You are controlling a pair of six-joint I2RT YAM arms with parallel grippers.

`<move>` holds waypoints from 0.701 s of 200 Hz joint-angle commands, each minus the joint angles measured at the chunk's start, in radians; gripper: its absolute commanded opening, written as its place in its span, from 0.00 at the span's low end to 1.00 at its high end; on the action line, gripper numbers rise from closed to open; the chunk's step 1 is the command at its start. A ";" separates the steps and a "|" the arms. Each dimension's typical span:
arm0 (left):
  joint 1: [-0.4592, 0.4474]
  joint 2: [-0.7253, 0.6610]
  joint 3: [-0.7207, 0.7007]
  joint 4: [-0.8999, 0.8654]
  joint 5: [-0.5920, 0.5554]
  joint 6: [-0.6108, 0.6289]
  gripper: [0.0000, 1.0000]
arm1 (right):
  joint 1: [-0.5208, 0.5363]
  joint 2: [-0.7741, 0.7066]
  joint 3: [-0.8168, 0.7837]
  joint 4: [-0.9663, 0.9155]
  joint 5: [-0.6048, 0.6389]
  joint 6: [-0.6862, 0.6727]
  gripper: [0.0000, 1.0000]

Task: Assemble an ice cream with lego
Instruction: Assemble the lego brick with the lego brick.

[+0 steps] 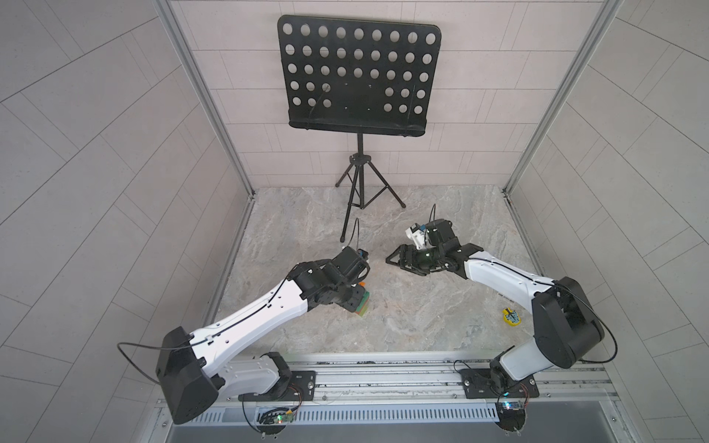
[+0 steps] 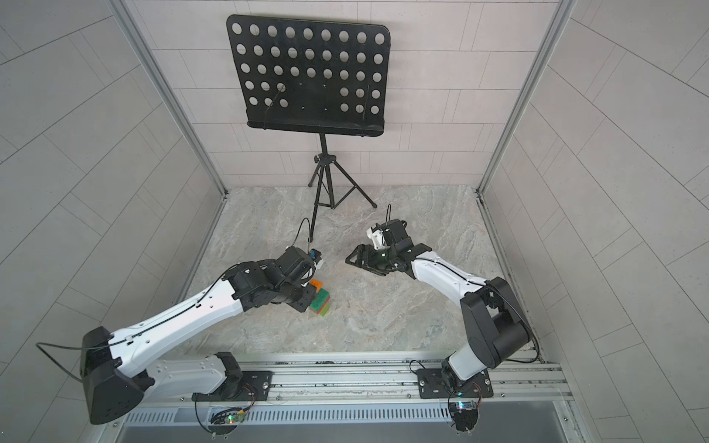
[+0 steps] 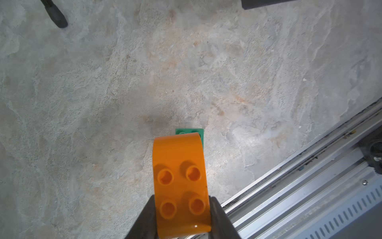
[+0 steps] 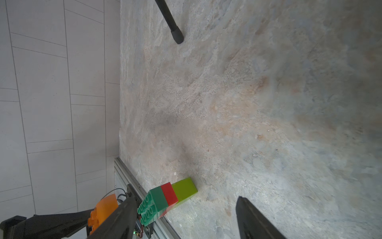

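Note:
My left gripper [image 3: 183, 217] is shut on the orange rounded-top lego piece [image 3: 179, 178], studs facing the wrist camera. It holds the piece just above the partly built ice cream [image 1: 95, 306], a stack standing on the table. Top to bottom, the stack is a dark green brick [image 4: 157, 198], a red brick [image 4: 169, 193] and a lime-green stem [image 4: 185, 188]. A corner of the dark green brick [image 3: 198, 132] peeks out past the orange piece. My right gripper [image 1: 395, 261] hovers open and empty over the middle of the table, apart from the stack.
A black music stand [image 1: 356, 76] on a tripod stands at the back, one foot [image 4: 177, 37] reaching toward the work area. A small yellow round object [image 1: 512, 317] lies at the right. A metal rail [image 1: 383, 376] runs along the table's front edge, and tiled walls enclose the sides.

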 commanded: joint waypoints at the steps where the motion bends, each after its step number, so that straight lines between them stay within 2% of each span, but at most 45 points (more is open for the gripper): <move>1: -0.006 0.025 -0.025 0.018 -0.030 0.019 0.00 | 0.025 0.021 -0.016 0.051 0.041 -0.050 0.80; 72: -0.046 0.089 -0.042 0.048 -0.046 -0.003 0.00 | 0.061 0.129 0.023 0.046 0.029 -0.091 0.81; 140: -0.067 0.073 -0.052 0.050 -0.067 -0.005 0.00 | 0.088 0.176 0.049 0.040 0.006 -0.105 0.81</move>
